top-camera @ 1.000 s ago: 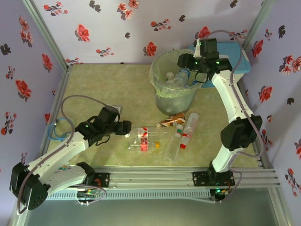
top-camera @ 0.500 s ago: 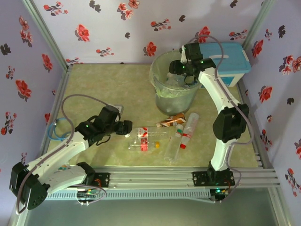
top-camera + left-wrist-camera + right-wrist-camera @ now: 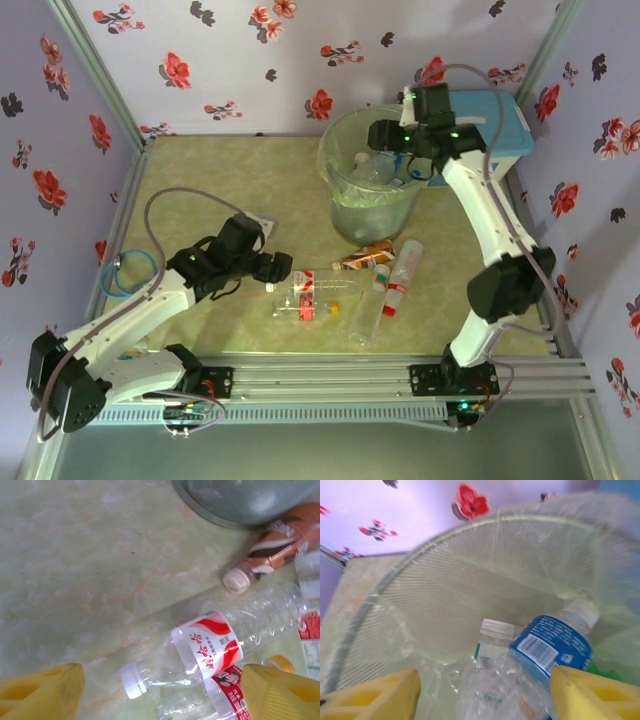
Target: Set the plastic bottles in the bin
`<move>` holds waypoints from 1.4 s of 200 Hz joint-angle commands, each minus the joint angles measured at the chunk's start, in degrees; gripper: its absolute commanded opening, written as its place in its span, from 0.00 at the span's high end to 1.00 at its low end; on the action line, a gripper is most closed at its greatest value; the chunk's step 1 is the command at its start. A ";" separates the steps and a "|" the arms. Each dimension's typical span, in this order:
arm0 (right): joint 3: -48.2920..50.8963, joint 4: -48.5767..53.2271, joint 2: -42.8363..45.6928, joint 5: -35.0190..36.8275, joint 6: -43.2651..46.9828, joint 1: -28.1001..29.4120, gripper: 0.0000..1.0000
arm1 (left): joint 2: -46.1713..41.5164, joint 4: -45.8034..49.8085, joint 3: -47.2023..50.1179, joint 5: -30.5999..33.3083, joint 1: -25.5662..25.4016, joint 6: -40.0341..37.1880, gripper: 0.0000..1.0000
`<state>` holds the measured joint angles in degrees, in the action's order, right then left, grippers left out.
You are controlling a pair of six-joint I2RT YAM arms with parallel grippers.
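Left hand [image 3: 274, 269] is hovering open and empty over the cap end of the clear bottle [image 3: 210, 647] on the tabletop [image 3: 100, 555], apparently lining up a grasp. Its red-and-white label is showing Chinese characters I cannot read. Right hand [image 3: 485, 695] is hanging open and empty above the bin [image 3: 420, 595], where a blue-labelled bottle [image 3: 552, 650] is lying, barcode showing.

a pale green marbled bench [image 3: 230, 190] is carrying the work area. purple wall panels [image 3: 230, 60] printed with red and black flowers are enclosing it on three sides. a white box with a light-blue lid [image 3: 510, 122] is sitting in the far right corner, lid closed. an aluminium rail [image 3: 330, 375] is running along the near edge.
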<state>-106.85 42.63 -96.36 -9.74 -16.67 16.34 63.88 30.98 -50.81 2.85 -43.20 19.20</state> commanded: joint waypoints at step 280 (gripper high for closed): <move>17.81 -1.44 19.15 -3.53 0.23 -7.02 0.24 | 23.29 7.84 0.38 1.65 -19.55 -6.90 0.20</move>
<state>-89.80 41.89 -78.52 -12.47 -16.67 9.74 85.36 37.58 -48.90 4.34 -62.41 12.71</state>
